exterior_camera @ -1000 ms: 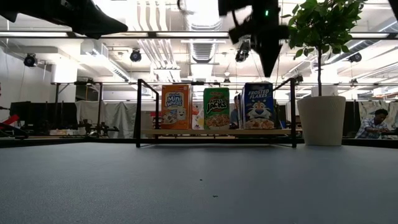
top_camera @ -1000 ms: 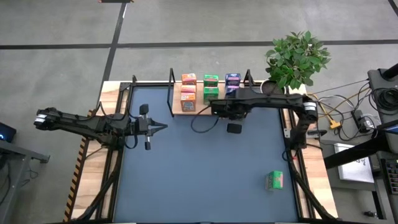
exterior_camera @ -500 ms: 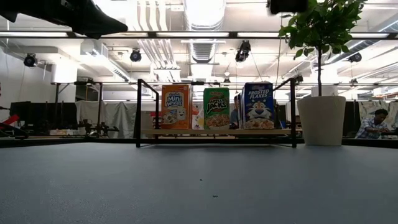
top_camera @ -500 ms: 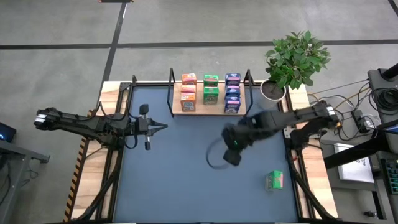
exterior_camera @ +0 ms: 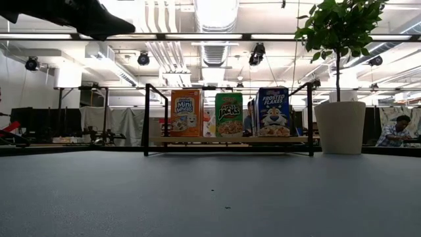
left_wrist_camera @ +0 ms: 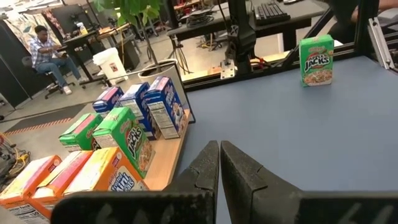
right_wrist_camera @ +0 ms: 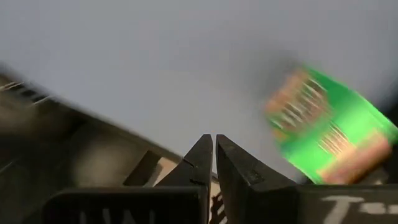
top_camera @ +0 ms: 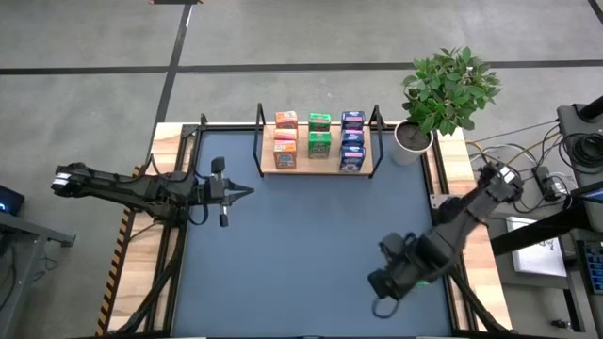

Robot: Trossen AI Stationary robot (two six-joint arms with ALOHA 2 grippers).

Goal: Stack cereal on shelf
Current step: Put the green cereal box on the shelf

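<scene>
Right claw (top_camera: pixel 382 282) hangs pinched together beside the lone green cereal box (right_wrist_camera: pixel 329 134).

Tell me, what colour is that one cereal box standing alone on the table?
Green; the lone cereal box shows best in the left wrist view.

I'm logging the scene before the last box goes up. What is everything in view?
orange cereal boxes: three, on the shelf's left
green cereal boxes: two, mid-shelf
blue cereal boxes: three, on the shelf's right
loose green box: one, upright on the table's near right
shelf: one, light wood with a black frame, at the table's far edge
table: one, blue-grey
potted plant: one, green in a white pot, right of the shelf
person: one, seated in the room behind
left gripper: shut, at the table's left edge
right gripper: shut, beside the loose green box
</scene>
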